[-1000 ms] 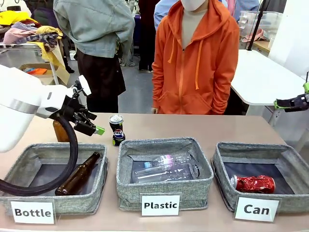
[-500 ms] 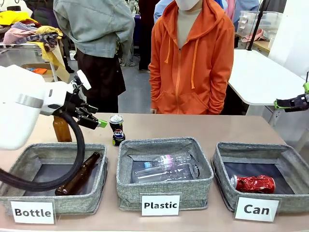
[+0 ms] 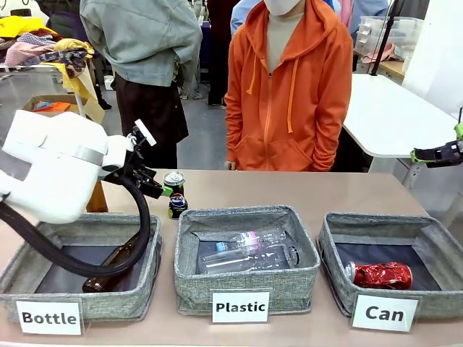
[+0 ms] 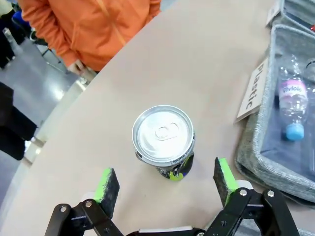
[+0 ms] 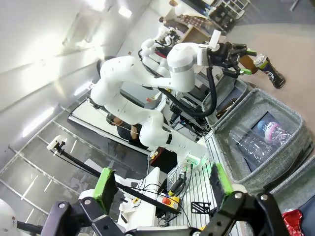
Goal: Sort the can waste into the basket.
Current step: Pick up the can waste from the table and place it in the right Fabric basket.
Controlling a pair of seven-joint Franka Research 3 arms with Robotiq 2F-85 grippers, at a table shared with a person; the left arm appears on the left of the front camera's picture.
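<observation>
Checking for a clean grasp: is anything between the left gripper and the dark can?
Nothing visible. The dark can stands upright on bare table ahead of the open left gripper, untouched.

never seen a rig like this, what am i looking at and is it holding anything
Two white robot arms share a table with a person in an orange hoodie. The front view looks across from the robot's side; each wrist view comes from a camera on one arm's wrist. In a row stand the Bottle basket, the Plastic basket and the Can basket, which holds a red can. Behind them stands a dark can. The left gripper is open, facing the dark can without touching it. The right gripper is open too, holding nothing.
</observation>
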